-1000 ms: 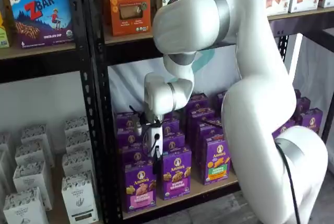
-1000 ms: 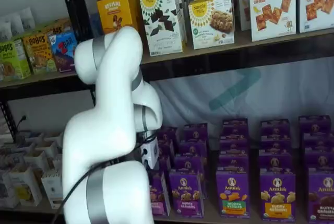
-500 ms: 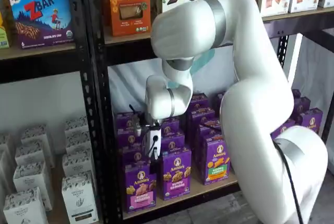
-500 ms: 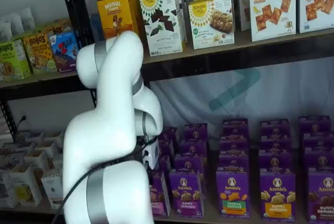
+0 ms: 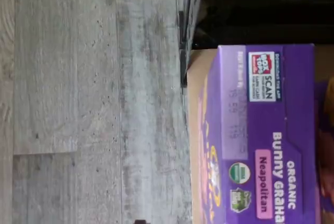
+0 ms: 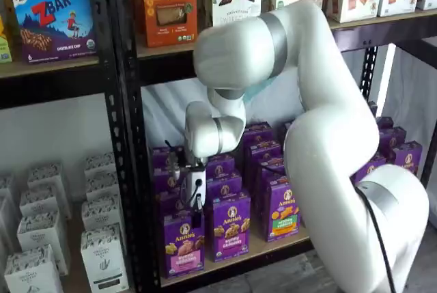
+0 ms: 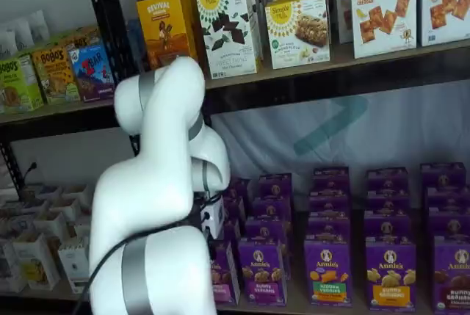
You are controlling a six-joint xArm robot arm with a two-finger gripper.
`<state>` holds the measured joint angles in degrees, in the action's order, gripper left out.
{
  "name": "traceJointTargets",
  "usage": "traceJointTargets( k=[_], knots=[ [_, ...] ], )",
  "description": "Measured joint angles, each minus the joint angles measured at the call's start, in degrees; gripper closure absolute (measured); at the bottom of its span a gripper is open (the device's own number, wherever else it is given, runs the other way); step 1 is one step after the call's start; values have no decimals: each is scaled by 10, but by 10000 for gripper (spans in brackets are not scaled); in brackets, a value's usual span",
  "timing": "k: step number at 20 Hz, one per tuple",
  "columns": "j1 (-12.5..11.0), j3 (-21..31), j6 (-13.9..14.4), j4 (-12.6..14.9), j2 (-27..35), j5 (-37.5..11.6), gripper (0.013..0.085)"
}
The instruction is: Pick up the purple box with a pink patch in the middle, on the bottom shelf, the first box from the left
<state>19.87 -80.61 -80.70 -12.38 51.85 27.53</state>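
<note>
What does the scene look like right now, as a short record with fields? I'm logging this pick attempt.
target: the purple box with a pink patch, upright at the front left of the bottom shelf
wrist view: a purple box top reading Organic Bunny Grahams, Neapolitan
tool: its white body with black fingers hangs at box height by the target; finger gap cannot be told
contact: none visible; box not lifted
neighbour: a like purple box stands beside the target
upper shelf: orange box and cracker boxes
</note>
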Motion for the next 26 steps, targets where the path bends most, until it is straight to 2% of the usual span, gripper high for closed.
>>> traceJointTargets(
  k=[11, 18, 24, 25, 26],
  knots=[
    [0, -59, 23, 26, 58, 21, 130],
    [6, -84, 31, 29, 91, 12, 130],
    [9, -91, 23, 17, 104, -3, 130],
    [9, -93, 22, 16, 106, -1, 170],
    [9, -95, 22, 16, 107, 1, 170]
  ],
)
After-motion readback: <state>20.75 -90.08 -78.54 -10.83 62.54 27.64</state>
